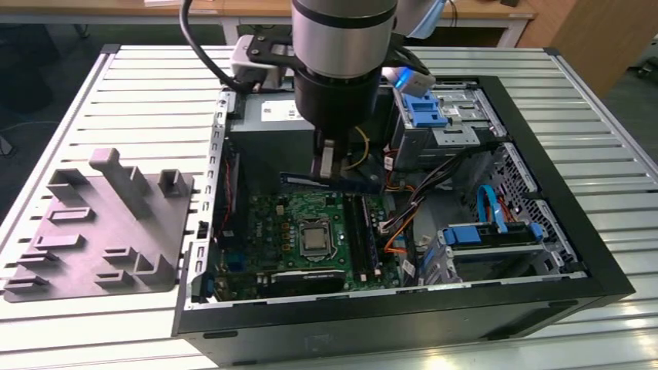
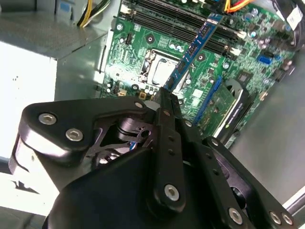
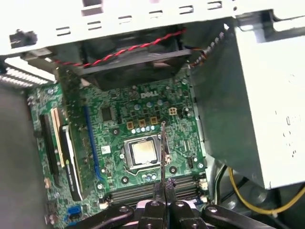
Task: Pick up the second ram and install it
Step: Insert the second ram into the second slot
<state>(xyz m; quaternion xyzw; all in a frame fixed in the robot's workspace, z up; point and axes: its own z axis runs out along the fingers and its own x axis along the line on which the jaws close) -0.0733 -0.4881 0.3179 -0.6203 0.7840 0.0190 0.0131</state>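
**Second ram pinched in my tool, lying across the slots**

My tool (image 1: pixel 327 173) is pressed together on the second ram (image 1: pixel 356 185), pinching it by one long edge near its middle. I hold it in the air inside the open computer case (image 1: pixel 411 312), above the motherboard (image 1: pixel 276 225) and touching nothing below.

In the exterior view the stick lies level, its long axis running from that view's left to its right. The memory slots (image 1: pixel 360 231) sit just below it, a little toward the exterior view's right, and run from far to near. So the stick lies crosswise to them, roughly at a right angle.

The second wrist view agrees: the second ram (image 2: pixel 193 50) reaches out from my tool (image 2: pixel 166 98) and crosses over the dark slots (image 2: pixel 162 18).

The grey tray (image 1: pixel 103 223) sits on the counter (image 1: pixel 575 77) beside the case, well apart from my tool.
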